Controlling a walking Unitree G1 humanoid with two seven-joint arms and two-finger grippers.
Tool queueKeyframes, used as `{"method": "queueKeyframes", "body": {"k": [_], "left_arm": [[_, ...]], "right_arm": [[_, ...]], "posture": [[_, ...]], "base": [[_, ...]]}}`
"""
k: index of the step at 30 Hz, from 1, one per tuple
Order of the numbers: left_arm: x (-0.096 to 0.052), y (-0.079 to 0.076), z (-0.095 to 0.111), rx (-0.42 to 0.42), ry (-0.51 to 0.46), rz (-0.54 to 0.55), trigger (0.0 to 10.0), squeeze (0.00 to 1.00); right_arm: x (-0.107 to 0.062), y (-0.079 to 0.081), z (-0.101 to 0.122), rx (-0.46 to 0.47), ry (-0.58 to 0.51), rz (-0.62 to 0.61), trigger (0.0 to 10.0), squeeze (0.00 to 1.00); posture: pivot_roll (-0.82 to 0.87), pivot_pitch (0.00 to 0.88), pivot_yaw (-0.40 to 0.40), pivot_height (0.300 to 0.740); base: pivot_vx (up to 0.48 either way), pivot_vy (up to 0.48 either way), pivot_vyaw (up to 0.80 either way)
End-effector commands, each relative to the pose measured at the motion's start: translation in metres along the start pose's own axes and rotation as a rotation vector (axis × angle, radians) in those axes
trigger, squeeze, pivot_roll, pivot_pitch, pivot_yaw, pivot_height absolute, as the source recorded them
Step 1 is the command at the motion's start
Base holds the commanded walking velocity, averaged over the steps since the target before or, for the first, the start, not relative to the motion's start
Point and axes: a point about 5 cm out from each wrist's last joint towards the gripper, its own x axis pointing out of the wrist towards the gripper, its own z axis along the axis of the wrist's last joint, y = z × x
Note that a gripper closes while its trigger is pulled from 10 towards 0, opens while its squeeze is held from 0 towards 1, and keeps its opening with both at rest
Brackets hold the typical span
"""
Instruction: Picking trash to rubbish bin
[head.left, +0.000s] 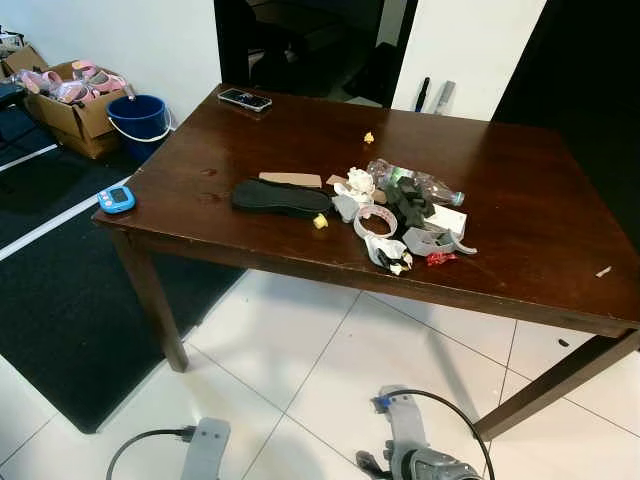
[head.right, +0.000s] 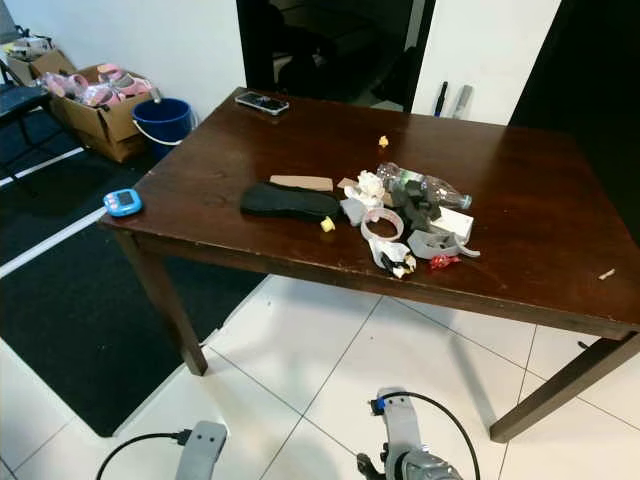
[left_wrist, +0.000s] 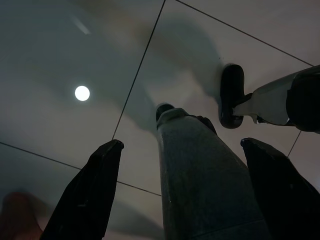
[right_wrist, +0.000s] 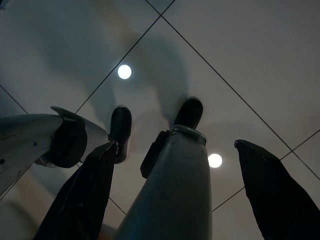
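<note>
Trash pile (head.left: 395, 215) heaped mid-table: clear plastic bottle (head.left: 415, 181) lying flat, tape roll (head.left: 376, 220), crumpled paper (head.left: 355, 184), black insole (head.left: 281, 197) alongside

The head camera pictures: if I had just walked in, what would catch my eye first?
Probably the heap of trash near the middle of the dark wooden table: a clear plastic bottle, a black shoe insole and crumpled scraps. Next, the blue bucket on the floor past the table's far left corner, beside a cardboard box, and a phone at the table's far edge.
</note>
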Motion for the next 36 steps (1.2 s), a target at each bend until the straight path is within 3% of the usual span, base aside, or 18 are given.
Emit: {"method": "queueKeyframes", "body": {"k": [1, 36], "left_arm": [[0.0001, -0.0016, -0.0028, 0.0, 0.01, -0.001, 10.0, 0.0], [0.0012, -0.0085, -0.0053, 0.0, 0.015, -0.021, 10.0, 0.0]], "right_arm": [[-0.0003, -0.0015, -0.0009, -0.01, 0.013, -0.007, 10.0, 0.0], [-0.0018, -0.0055, -0.005, -0.007, 0.021, -0.015, 10.0, 0.0]], "posture": [[0.09, 0.022, -0.049, 0.74], [0.07, 0.042, -0.053, 0.74]], "base": [[0.0, 0.0, 0.0], [0.0, 0.0, 0.0]]}}
